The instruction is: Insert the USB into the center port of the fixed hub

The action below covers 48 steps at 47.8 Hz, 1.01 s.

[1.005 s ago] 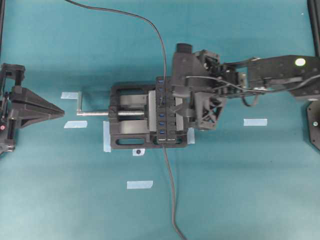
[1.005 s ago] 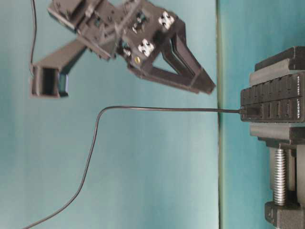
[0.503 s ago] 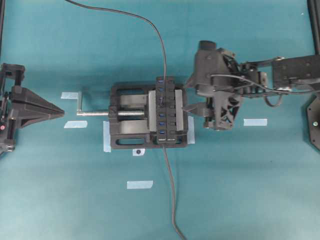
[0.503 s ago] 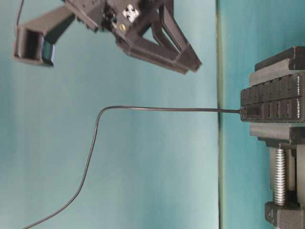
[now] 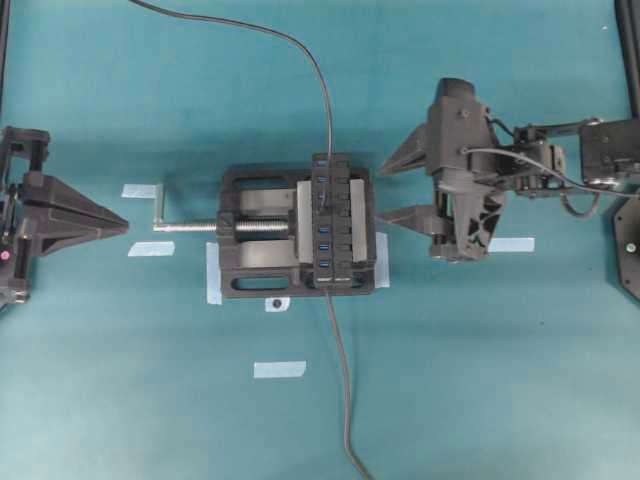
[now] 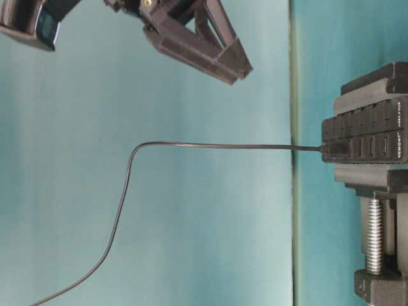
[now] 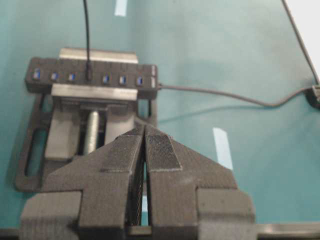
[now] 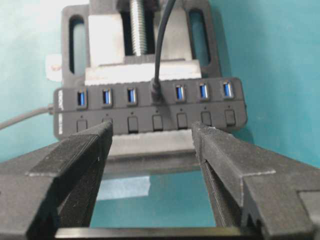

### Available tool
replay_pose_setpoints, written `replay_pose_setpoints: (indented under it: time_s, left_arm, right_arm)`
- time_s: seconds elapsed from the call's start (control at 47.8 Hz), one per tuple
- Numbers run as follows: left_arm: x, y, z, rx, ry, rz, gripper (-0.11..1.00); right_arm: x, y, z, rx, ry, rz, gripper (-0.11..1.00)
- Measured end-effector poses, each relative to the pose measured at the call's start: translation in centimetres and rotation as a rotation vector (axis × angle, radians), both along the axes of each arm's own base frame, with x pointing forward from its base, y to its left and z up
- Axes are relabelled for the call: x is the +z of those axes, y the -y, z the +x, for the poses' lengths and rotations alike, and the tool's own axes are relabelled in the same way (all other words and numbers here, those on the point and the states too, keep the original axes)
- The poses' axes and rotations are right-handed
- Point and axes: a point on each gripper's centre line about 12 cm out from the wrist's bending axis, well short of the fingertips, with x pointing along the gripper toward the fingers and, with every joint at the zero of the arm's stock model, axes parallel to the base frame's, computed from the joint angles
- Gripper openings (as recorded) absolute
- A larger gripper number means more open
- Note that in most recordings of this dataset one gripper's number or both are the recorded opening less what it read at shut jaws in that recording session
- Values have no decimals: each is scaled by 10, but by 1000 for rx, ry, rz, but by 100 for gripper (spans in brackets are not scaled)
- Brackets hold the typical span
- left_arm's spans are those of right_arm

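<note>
Right wrist view showed the USB (image 8: 156,90) seated in the center port of the hub (image 8: 150,107), at 12 o'clock from your right gripper (image 8: 150,145), fingers apart and empty. Left gripper (image 7: 145,145) was closed. Insertion looked finished; you needed only retreat.

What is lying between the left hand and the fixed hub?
In the overhead view, the black vise with its silver screw and two blue tape strips lie between the shut left hand and the fixed hub.
</note>
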Motion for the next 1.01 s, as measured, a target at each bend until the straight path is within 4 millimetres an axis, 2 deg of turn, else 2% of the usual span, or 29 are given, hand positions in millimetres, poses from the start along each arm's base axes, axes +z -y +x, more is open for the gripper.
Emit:
replay_pose_setpoints:
  time_s: [0.565,1.005]
  left_arm:
    - [0,0,0,-1,0,3,0]
    - [-2,0,-1,-1,-3,2,0]
  right_arm:
    - [-7,-1,-10,4,14,1,76]
    - [-7,-2,-9,8,47,1,76]
